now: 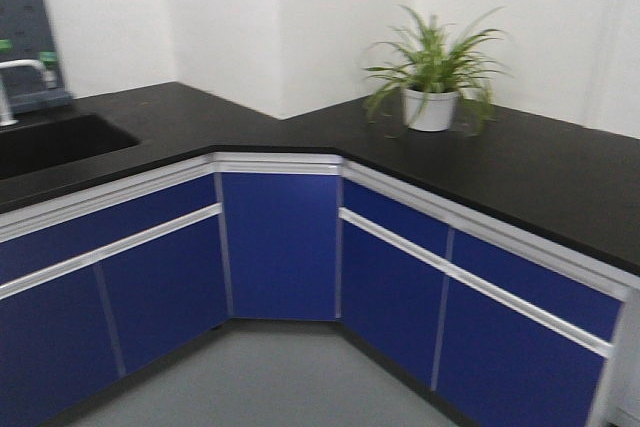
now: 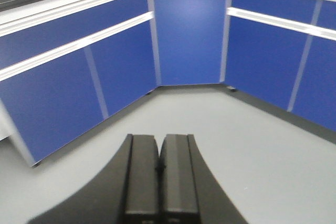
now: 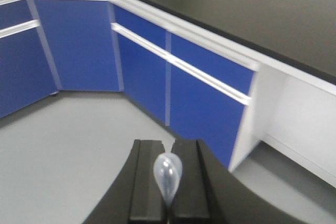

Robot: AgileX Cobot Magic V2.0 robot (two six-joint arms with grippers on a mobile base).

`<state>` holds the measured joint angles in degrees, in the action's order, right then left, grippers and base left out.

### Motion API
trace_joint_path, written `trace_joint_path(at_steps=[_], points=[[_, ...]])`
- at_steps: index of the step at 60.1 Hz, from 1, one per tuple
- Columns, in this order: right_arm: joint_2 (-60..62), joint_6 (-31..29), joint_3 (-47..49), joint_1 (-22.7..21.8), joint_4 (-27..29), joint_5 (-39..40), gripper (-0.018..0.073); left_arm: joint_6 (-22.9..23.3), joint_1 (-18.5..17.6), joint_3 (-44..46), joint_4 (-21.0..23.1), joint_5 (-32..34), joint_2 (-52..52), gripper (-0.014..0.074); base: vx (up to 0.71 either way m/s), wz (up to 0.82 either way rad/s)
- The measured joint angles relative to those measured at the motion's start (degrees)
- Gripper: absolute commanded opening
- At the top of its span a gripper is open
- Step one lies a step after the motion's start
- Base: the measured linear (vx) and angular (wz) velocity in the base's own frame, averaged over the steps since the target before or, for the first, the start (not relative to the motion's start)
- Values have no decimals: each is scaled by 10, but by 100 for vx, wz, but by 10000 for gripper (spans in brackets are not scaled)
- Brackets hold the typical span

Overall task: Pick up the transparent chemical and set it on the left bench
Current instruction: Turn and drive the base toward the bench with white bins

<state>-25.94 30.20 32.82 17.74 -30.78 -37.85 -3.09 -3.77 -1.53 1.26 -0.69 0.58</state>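
The right pincer [image 3: 168, 148] is closed on a small, round-ended object. In the right wrist view a small clear glass body, teardrop-shaped from this angle, sits clamped between the two black fingers [image 3: 148, 182]. It is held over the grey floor [image 3: 79, 145], in front of the right-hand run of blue doors. Any print on the glass is too blurred to read. The left pincer [image 2: 159, 145] is closed with nothing in it. Its two dark pads are pressed flat together, and it also hangs over the floor, facing the inner corner where the cabinets meet.

The front view shows two counters joining at that corner, and neither arm appears in it. The left bench [image 1: 160, 122] has a matte black top, a white frame and blue doors [image 1: 150, 287] crossed by pale bar handles [image 1: 110, 247]. A black sink [image 1: 50, 142] is set into its top at the far left, with a white tap [image 1: 20, 69] arching over it (a green-capped fitting [image 1: 47, 59] stands just behind). On the right counter [image 1: 560, 177], which also has a black top, a long-leaved green plant [image 1: 435, 57] in a white pot [image 1: 430, 110] stands near the white wall. So the small object is up in the right pincer's grip, off both counters.
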Motion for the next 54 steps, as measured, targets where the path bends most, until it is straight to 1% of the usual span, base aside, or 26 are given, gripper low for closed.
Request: trace_joint_path(at_steps=[28, 54], points=[[0, 0, 0, 0, 0, 0, 0, 0, 0, 0, 0, 0, 0, -4, -11, 68], [0, 0, 0, 0, 0, 0, 0, 0, 0, 0, 0, 0, 0, -4, 11, 87]])
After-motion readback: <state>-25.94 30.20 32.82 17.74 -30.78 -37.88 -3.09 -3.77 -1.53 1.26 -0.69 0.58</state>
